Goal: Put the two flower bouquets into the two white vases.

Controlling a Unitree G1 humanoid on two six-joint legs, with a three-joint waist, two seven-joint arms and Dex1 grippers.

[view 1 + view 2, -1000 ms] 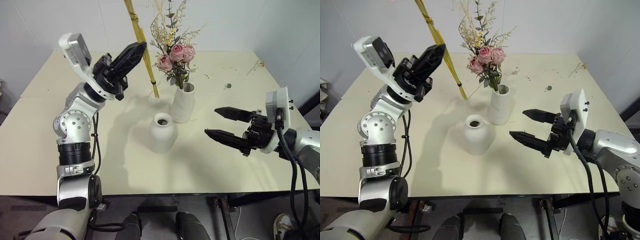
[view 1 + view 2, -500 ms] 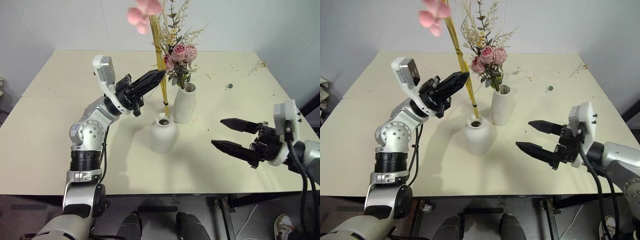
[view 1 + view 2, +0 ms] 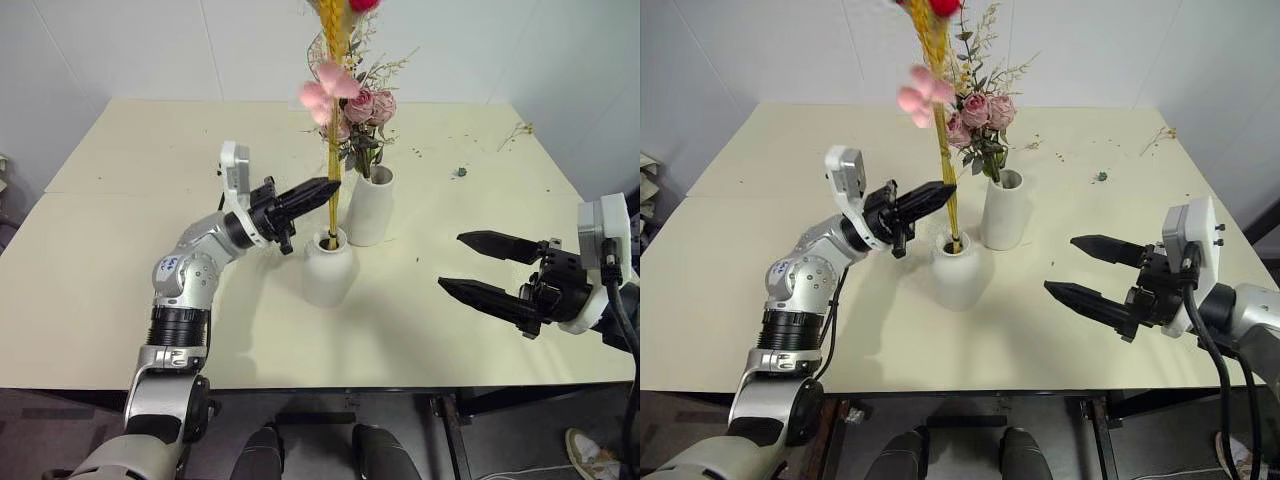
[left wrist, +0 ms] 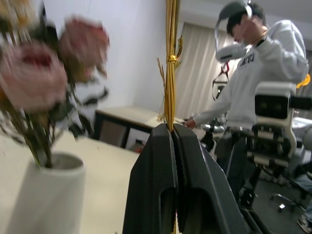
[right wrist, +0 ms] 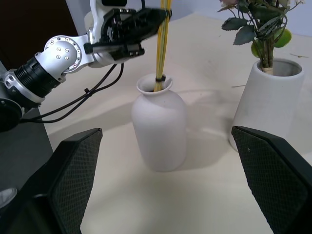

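Now my left gripper (image 3: pixel 333 187) pinches the yellow stalks (image 3: pixel 333 150), ends in rounded vase (image 3: pixel 327 270); right gripper (image 3: pixel 476 265) wide, empty.

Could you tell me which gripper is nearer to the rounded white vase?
Left. The left gripper grips stalks just above the rounded vase; the right gripper hangs open, well aside.

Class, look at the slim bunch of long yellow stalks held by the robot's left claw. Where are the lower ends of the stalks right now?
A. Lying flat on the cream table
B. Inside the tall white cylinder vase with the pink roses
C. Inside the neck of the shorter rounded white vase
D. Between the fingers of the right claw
C: the slim bunch of long yellow stalks, gripped by the left claw, runs down into the neck of the shorter rounded white vase.
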